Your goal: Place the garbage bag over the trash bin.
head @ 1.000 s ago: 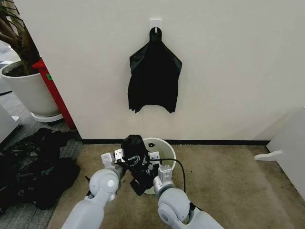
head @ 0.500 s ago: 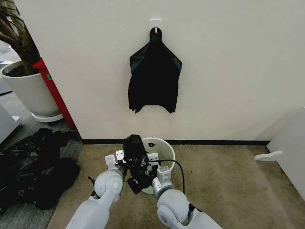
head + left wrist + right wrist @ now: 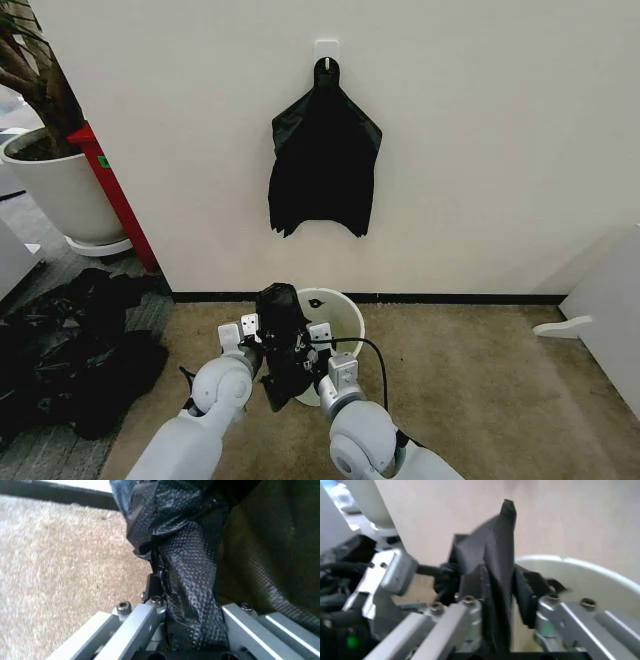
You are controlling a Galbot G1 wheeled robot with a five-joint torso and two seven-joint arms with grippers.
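Both grippers are close together just above the near-left edge of the trash bin, which stands on the carpet by the wall. The left gripper is closed on a bunched fold of the garbage bag. The right gripper is opening around this same bag. The bag stands up between them, beside the bin's rim, not yet spread over the opening.

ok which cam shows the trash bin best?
Head view: the trash bin sits on the carpet by the wall, with the garbage bag covering its left side. The right wrist view catches part of the pale rim. In the left wrist view I cannot make it out.
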